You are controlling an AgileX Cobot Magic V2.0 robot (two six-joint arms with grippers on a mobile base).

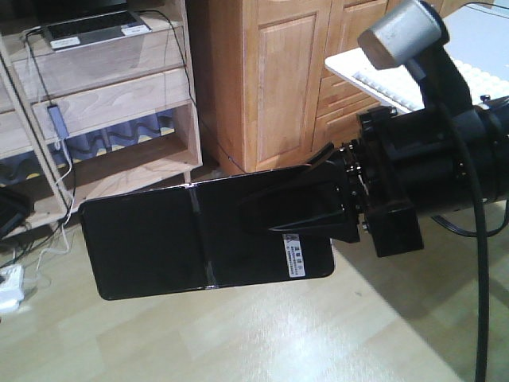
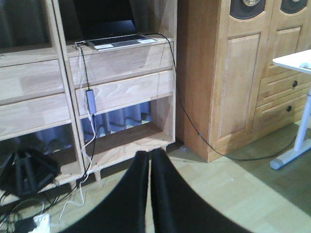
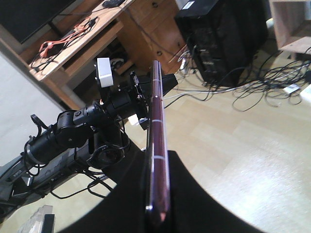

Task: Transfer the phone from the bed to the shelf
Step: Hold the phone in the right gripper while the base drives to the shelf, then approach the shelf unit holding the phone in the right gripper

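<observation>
The phone (image 1: 143, 239), glossy black with a crease down its middle and a white barcode sticker, hangs flat-on in the air over the pale floor. My right gripper (image 1: 254, 211) reaches in from the right and is shut on the sticker end. In the right wrist view the phone (image 3: 156, 97) shows edge-on, pinkish, clamped in the right gripper (image 3: 156, 153). The pale-wood shelf (image 1: 119, 95) stands behind the phone at upper left. My left gripper (image 2: 149, 153) is shut with nothing in it and points at the shelf (image 2: 121, 63). The bed is out of view.
A grey laptop (image 1: 91, 28) lies on an upper shelf board, with cables hanging down to a power strip (image 1: 8, 286). An orange-wood cabinet (image 1: 278, 79) stands right of the shelf, beside a white table (image 2: 291, 60). A black computer tower (image 3: 218, 39) and floor cables (image 3: 252, 92) lie behind.
</observation>
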